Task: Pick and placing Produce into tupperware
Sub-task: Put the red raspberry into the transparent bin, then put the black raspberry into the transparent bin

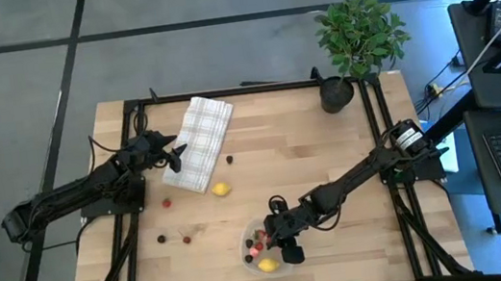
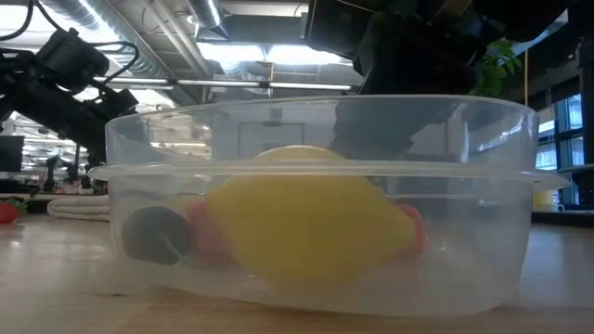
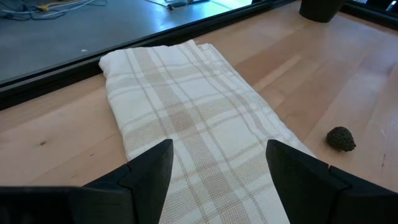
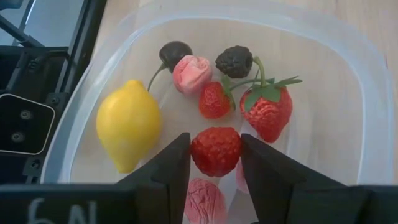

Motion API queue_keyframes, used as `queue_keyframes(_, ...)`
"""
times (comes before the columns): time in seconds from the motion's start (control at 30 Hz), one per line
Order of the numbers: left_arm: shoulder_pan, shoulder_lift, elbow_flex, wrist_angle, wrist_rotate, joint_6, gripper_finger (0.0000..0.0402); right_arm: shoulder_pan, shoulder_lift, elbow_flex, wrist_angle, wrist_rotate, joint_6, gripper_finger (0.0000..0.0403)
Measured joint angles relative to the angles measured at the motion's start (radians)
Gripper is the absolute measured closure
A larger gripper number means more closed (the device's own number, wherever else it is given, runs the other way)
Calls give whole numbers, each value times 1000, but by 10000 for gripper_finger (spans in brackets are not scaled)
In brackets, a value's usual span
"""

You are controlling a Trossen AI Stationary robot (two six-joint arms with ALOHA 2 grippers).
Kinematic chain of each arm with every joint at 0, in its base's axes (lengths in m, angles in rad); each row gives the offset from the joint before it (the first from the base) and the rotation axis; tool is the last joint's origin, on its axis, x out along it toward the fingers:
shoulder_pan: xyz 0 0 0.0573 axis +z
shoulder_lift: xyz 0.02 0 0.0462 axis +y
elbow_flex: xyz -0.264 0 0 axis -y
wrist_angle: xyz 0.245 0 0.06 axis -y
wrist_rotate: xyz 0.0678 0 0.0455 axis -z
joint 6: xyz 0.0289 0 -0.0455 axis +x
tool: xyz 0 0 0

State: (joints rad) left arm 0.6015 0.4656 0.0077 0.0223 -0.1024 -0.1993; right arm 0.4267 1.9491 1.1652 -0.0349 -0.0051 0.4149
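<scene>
Wooden table (image 1: 329, 149), lower centre: round clear plastic tupperware (image 4: 348, 74); right gripper (image 4: 215, 163) loosely bracketing red berry (image 4: 216, 149); release low, retreat vertically. Left gripper (image 3: 217, 168) spread, idle.

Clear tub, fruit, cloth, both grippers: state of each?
Round clear plastic tub: upright, lidless, partly filled.
Yellow lemon in tub: lying inside.
Red raspberry: between right gripper fingers, inside tub.
Second yellow lemon: on wooden table, outside tub.
Checked cloth: folded flat.
Left gripper: open above cloth, empty.
</scene>
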Motion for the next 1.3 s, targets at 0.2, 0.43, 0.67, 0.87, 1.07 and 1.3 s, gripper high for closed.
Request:
queue_keyframes(0.2,0,0,0,0,0,0,151,0,0,0,0,0,0,260)
queue_keyframes(0.43,0,0,0,0,0,0,151,0,0,0,0,0,0,259)
queue_keyframes(0.67,0,0,0,0,0,0,151,0,0,0,-1,-24,1,218)
queue_keyframes(0.87,0,0,0,0,0,0,151,0,0,0,-1,-24,0,185)
queue_keyframes(1.07,0,0,0,0,0,0,151,0,0,0,0,-25,1,175)
queue_keyframes(1.3,0,0,0,0,0,0,151,-5,-6,0,-5,-26,16,175)
